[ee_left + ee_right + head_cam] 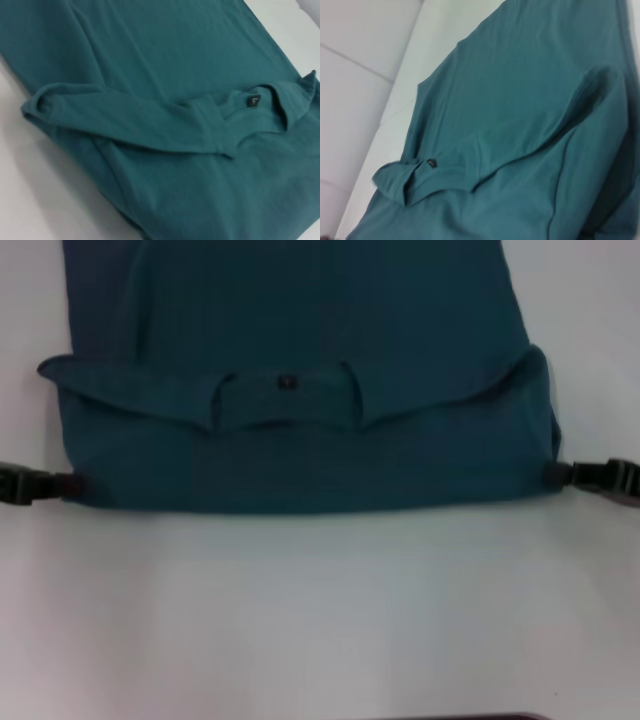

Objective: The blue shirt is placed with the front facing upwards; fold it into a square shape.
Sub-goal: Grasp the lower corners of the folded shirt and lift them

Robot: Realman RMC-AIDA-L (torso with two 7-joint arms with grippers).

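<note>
Across the table's middle: the blue shirt lies flat on the white table, its long axis running 12 to 6 o'clock in the head view.
Near fold: a band turned over at the 6 o'clock end, with the neckline and black label on top.
Left gripper: at 9 o'clock, touching the fold's left corner; whether its fingers are clamped on cloth cannot be told.
Right gripper: at 3 o'clock, touching the right corner; finger state likewise cannot be told.
Key relation: shirt lies between both grippers, each equally near its corner.
Likely next move: carrying the folded edge toward 12 o'clock.
</note>
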